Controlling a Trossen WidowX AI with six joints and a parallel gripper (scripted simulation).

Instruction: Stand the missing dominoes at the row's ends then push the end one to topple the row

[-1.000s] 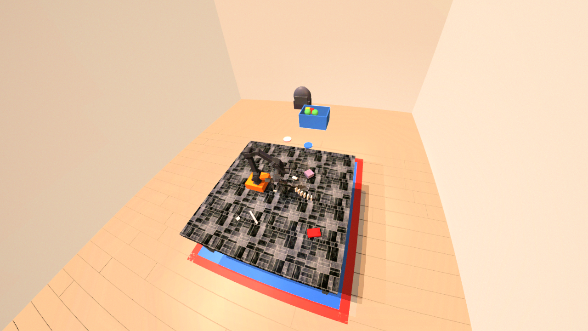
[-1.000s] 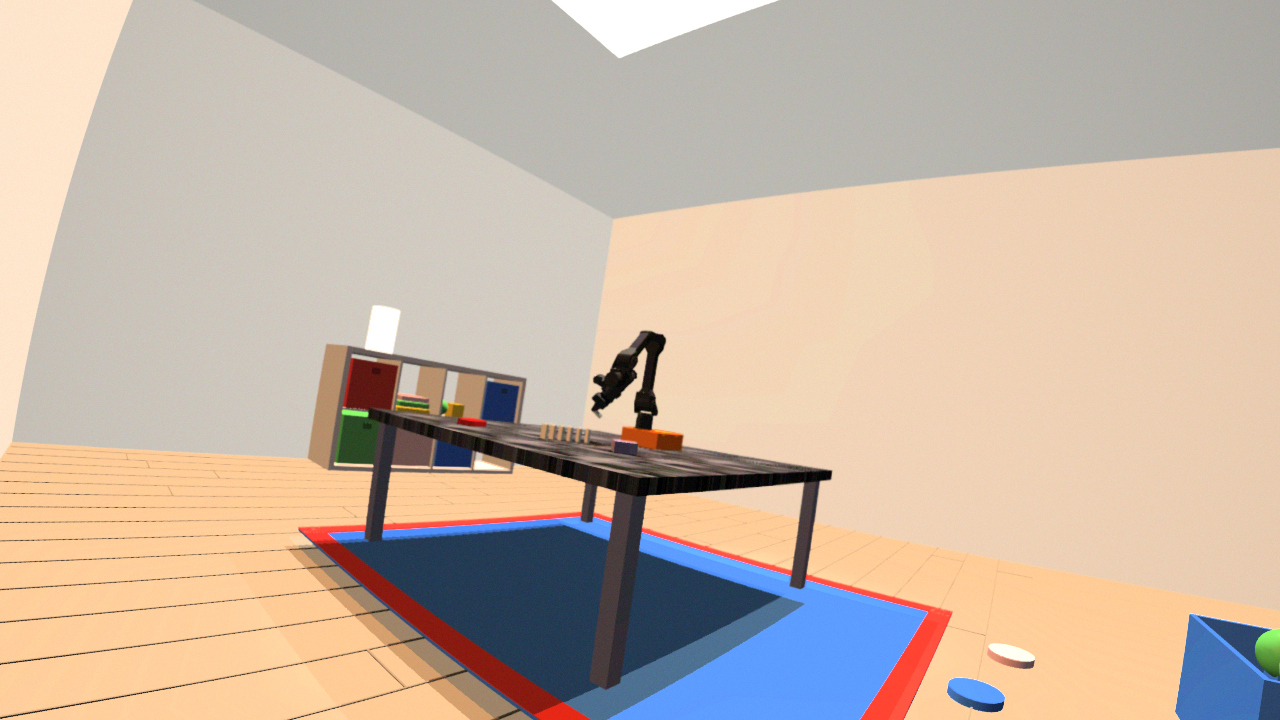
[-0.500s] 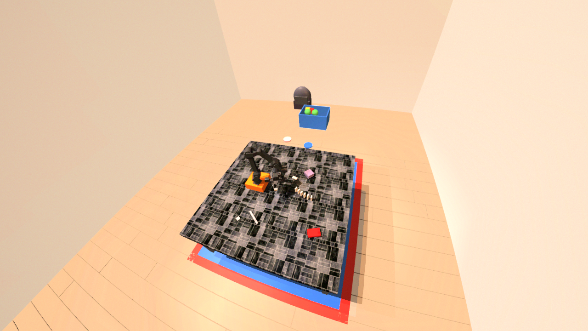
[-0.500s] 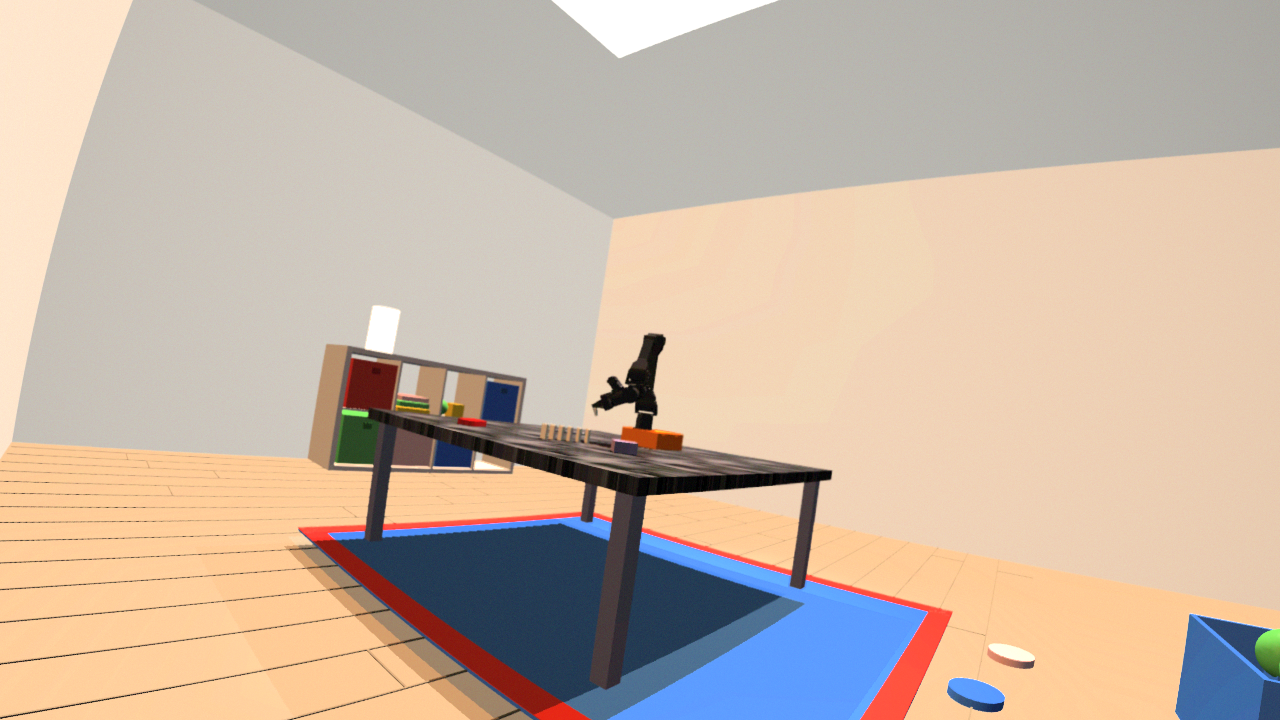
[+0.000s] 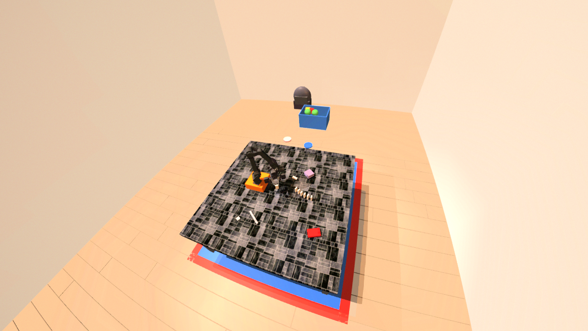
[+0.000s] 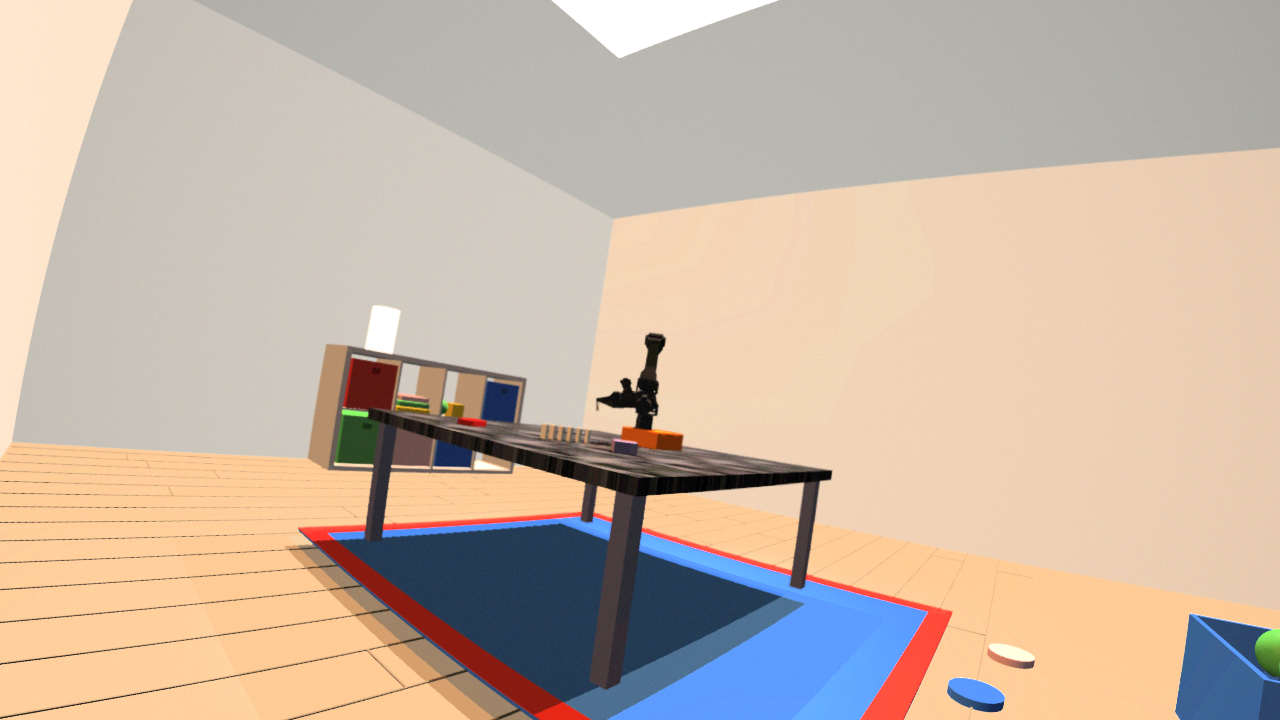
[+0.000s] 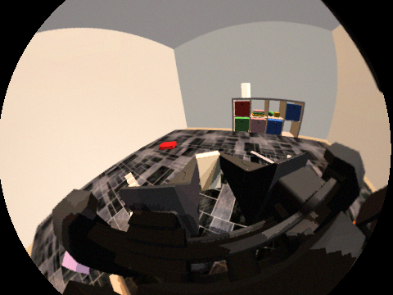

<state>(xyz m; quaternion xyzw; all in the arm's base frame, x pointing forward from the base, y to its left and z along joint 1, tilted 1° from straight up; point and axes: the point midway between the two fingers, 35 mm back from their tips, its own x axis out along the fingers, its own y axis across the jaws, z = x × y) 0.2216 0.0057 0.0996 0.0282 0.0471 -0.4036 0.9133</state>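
My gripper (image 5: 276, 185) (image 6: 597, 400) (image 7: 208, 159) is shut on a cream domino (image 5: 276, 187) (image 6: 597, 406) (image 7: 208, 164). It holds the domino above the table, between the orange arm base and the row. A row of several standing cream dominoes (image 5: 304, 195) (image 6: 564, 434) (image 7: 130, 179) runs to the right of the gripper in the top view. In the wrist view the left finger hides most of the row. Another domino (image 5: 294, 177) (image 7: 117, 283) lies flat on the table between the row's near-arm end and the pink block.
A pink block (image 5: 309, 173) (image 6: 624, 447) (image 7: 75, 263) lies beyond the loose domino. A red block (image 5: 313, 232) (image 6: 471, 421) (image 7: 167, 145), a white stick (image 5: 253, 217) (image 7: 262, 156) and a small white cube (image 5: 237, 218) (image 7: 289, 156) lie elsewhere on the table. The arm's base (image 5: 256, 183) (image 6: 652, 437) is orange.
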